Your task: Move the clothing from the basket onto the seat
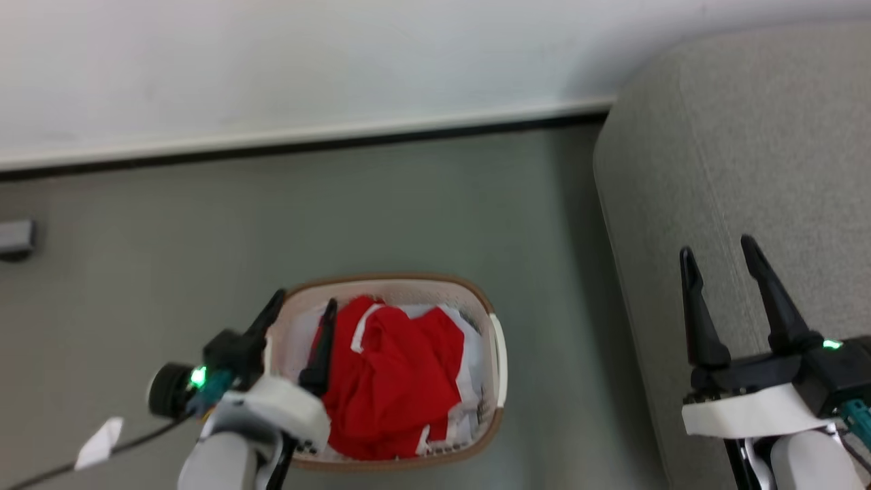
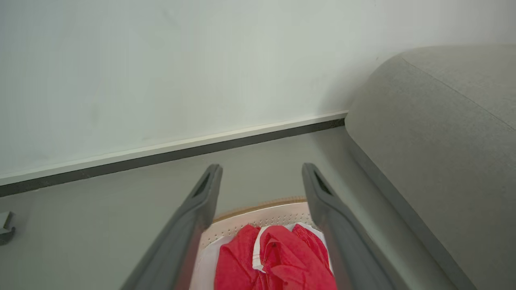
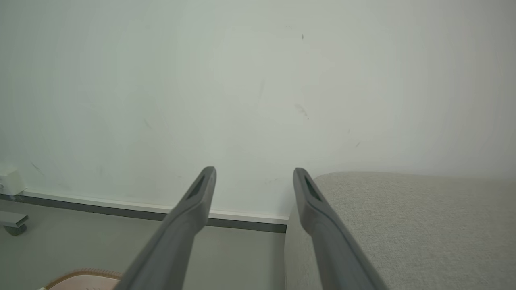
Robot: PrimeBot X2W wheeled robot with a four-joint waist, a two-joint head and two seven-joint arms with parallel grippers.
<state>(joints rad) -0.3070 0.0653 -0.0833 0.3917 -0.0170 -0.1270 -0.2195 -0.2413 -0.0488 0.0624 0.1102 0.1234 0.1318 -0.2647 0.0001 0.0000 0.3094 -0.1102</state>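
Note:
The red clothing (image 1: 395, 381) lies bunched in the cream basket (image 1: 500, 354) on the floor, a white band showing on its top fold. My left gripper (image 1: 304, 304) hovers open over the basket's left side, one finger over the rim and one over the red fabric, holding nothing. In the left wrist view the clothing (image 2: 278, 262) sits low between the spread fingers, inside the basket (image 2: 262, 215). My right gripper (image 1: 720, 253) stands open and empty above the grey seat (image 1: 748, 170) at the right. The seat (image 3: 403, 225) also shows beside the right gripper (image 3: 254, 171).
A white wall with a pale skirting board (image 1: 306, 136) runs behind the grey floor. A small grey object (image 1: 15, 238) rests at the far left by the wall. A white tag (image 1: 99, 439) hangs from a cable near my left arm.

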